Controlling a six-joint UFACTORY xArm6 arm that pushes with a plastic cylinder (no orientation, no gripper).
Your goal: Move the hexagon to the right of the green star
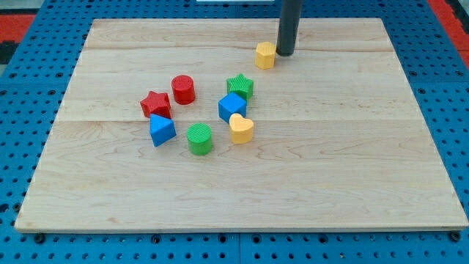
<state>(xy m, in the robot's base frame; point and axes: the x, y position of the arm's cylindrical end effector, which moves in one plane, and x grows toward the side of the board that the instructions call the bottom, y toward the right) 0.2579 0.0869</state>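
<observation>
Pale wood board (352, 169) on blue pegboard (22, 103). My tip (284, 54), a plain rod with no jaws, touches the yellow hexagon (265, 54) on its left; ribbed green star (240, 86) sits below-left.

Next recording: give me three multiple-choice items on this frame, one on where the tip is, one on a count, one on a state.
1. Where is my tip relative to the yellow hexagon?
A. At its right, right beside it
B. Far below it
C. On its left, across the board

2. How many blocks lie on the board?
A. Six
B. Eight
C. Ten

3. How does the hexagon stand relative to the green star?
A. Touching its right side
B. Apart, toward the view's top and slightly right
C. Stacked on it

Answers: 1 A, the rod ends at the hexagon's right edge. 2 B, counting the hexagon, green star, red cylinder, red star, blue cube, blue block, green cylinder and yellow heart. 3 B, bare wood shows between them.
</observation>
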